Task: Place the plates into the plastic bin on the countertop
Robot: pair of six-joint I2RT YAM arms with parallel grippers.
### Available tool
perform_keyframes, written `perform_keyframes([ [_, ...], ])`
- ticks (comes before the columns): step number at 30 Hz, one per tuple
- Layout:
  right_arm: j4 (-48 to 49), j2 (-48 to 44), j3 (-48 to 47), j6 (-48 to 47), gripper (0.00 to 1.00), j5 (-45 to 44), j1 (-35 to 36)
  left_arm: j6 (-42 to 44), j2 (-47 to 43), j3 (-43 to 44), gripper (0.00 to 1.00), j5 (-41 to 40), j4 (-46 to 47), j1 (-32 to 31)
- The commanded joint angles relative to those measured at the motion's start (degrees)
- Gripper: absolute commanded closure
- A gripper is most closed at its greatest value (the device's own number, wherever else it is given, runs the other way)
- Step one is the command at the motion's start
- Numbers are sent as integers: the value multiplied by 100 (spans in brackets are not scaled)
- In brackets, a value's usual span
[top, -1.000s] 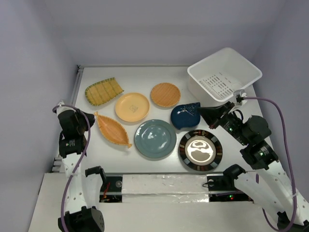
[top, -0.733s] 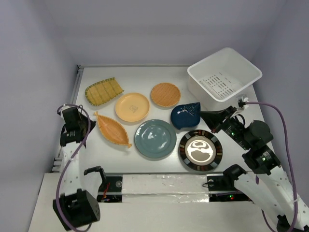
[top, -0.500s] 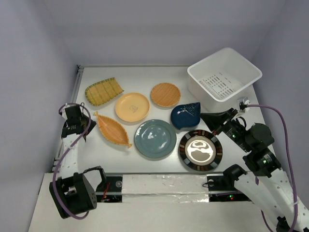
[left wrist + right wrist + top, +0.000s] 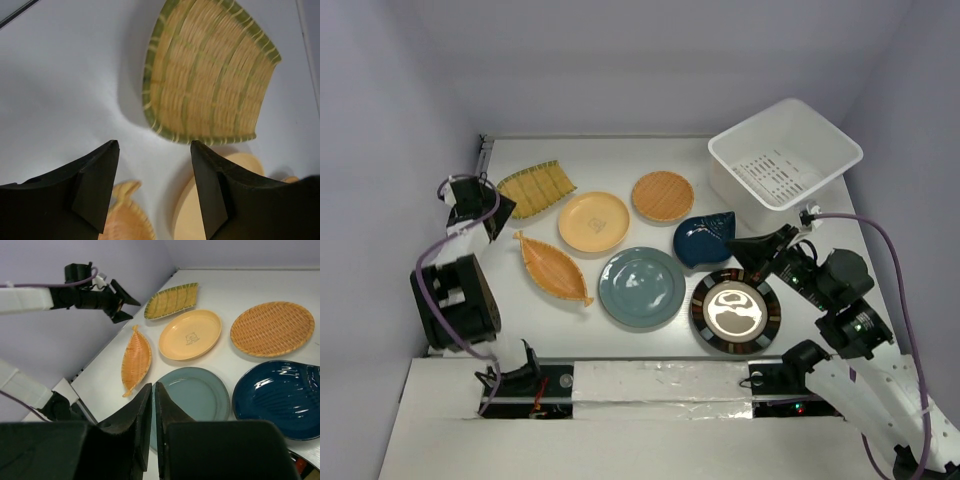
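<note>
Plates (image 4: 640, 287) lie left of the plastic bin (image 4: 775, 178).

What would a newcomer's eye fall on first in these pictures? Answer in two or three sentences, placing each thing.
Seven mixed plates lie spread across the white countertop, the grey-blue round plate near the middle and the black-rimmed plate to its right. The white plastic bin stands empty at the far right corner. The left gripper, jaws open, hangs beside the green-yellow ribbed plate.
</note>
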State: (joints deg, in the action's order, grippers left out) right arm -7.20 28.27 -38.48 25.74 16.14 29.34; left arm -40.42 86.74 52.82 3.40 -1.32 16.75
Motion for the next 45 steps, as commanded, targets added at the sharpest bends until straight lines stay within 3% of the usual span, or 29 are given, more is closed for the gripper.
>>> perform_keyframes([
  [1,307,20,-46,10,88,126,45,-176,702,624,44,258,457,30],
  [10,325,319,-81,-16,86,214,45,-404,1916,958,47,99,923,188],
  [13,342,398,-81,-25,86,240,45,-536,2197,1037,58,380,1300,188],
  [16,342,521,-72,-34,86,240,45,-563,2365,1125,96,548,1573,188],
  [17,334,582,-98,-51,86,188,45,-589,2365,1143,100,530,1626,188],
  [21,421,802,-116,-43,84,135,45,-634,1744,1038,100,495,2012,302],
  [24,745,1213,-125,89,74,336,45,-519,989,1204,100,460,2075,302],
  [27,1378,1636,-168,361,50,609,45,-475,163,1284,100,600,2223,302],
  [28,1640,1907,-247,431,35,653,45,-527,-58,1127,100,714,2302,302],
  [32,2204,2489,-641,800,9,435,203,-835,-1052,293,100,1346,2523,-4],
  [37,2531,3359,-1310,977,0,311,441,-1301,-2318,-1323,100,1971,2927,-592],
  [45,2461,4422,-2181,740,0,-58,564,-1301,-3408,-2152,100,2762,2980,-1288],
])
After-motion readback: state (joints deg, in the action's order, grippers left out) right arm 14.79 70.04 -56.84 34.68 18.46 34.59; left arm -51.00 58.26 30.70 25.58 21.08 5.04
